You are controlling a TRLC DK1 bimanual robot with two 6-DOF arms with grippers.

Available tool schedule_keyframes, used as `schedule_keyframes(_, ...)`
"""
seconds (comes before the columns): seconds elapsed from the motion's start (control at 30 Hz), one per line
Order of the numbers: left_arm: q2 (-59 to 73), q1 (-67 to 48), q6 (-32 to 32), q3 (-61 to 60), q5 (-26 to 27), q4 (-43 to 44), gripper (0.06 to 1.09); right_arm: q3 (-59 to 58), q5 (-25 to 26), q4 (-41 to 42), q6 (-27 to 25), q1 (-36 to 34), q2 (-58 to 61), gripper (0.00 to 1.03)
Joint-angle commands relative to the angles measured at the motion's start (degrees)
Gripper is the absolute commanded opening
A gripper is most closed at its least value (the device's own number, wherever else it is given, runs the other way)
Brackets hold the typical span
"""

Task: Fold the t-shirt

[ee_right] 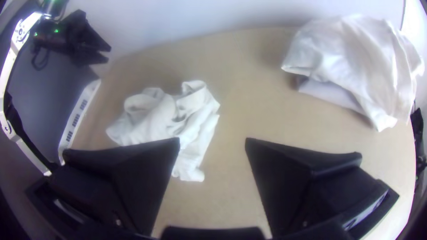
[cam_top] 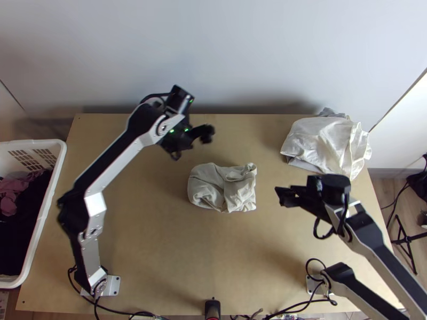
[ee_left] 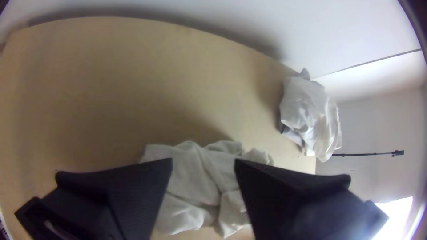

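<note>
The t-shirt (cam_top: 221,188) lies bunched on the bench (cam_top: 160,245), both pairs of jaws parted and empty, so spreading likely comes first, calling for a grip on a loose edge.

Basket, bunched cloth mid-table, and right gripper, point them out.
Basket (cam_top: 60,157): top view, its right rim.
Bunched cloth (cam_top: 205,184): top view, its left half.
Right gripper (ee_right: 212,139): right wrist view, between its fingertips.
</note>
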Motion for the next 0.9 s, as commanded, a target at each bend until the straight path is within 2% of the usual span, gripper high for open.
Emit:
schedule_keyframes(0.0,-11.2,2.3,4.0,-18.3,0.2,4.2,0.21,8.7,0.2,0.5,-2.5,7.4,10.4,0.20)
schedule_keyframes(0.03,-11.9,2.4,4.5,-19.8,0.2,4.7,0.20,9.7,0.8,1.0,-3.3,9.1,12.2,0.02)
schedule_keyframes(0.1,-12.3,2.3,5.7,-20.7,0.2,2.7,0.17,11.5,1.7,1.5,-4.8,12.2,15.2,0.03)
schedule_keyframes(0.2,-15.5,1.7,5.5,-24.8,0.1,4.7,0.17,14.8,4.6,2.5,-6.3,16.9,19.9,0.03)
schedule_keyframes(0.33,-16.7,2.4,1.1,-28.5,-0.9,9.6,0.17,19.4,4.7,5.0,-5.7,18.9,26.4,0.03)
schedule_keyframes(0.4,-16.4,3.1,-0.5,-30.3,-1.5,12.3,0.17,19.6,4.7,9.5,-5.7,20.2,27.2,0.03)
schedule_keyframes(0.5,-16.8,3.9,-1.2,-32.6,-1.4,15.8,0.17,20.9,4.8,13.8,-6.0,21.3,29.3,0.03)
schedule_keyframes(0.73,-14.7,3.9,-0.2,-33.6,-1.0,20.8,0.16,26.5,4.8,13.4,-7.1,21.3,36.3,0.03)
schedule_keyframes(0.87,-12.8,2.6,1.3,-31.8,0.1,20.0,0.14,27.2,4.8,13.4,-7.5,21.3,39.7,0.03)
